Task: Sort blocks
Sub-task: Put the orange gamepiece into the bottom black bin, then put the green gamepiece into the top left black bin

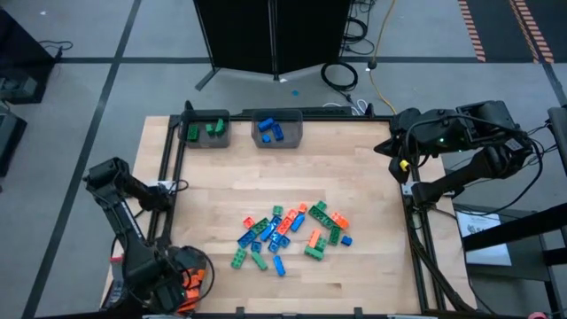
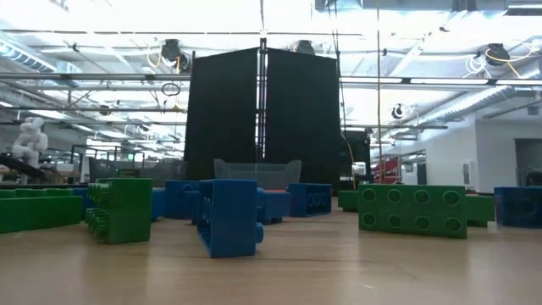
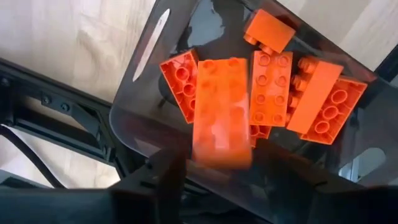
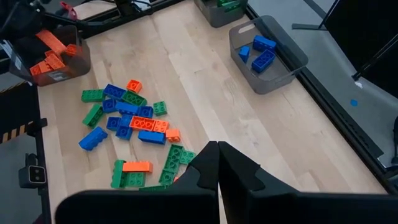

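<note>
Sorting stands at the drop-off step: the left gripper (image 1: pixel 177 285) hangs over the translucent grey rectangular bin of orange bricks (image 3: pixel 134 106) at the near left corner of the light wooden table (image 1: pixel 354 177), and a blurred orange studded brick (image 3: pixel 222 112) sits just past its fingers, above the bricks already in the bin; whether the fingers still grip it I cannot tell. The right gripper (image 4: pixel 217 163), fingers pressed shut on nothing, waits at the far right edge. Remaining small plastic bricks in orange, green and blue (image 1: pixel 288 235) lie heaped near the table's middle; the far bins hold green (image 1: pixel 205 130) and blue (image 1: pixel 276 128). Next move, in my judgement: clear the bin, then reach for the heap.
</note>
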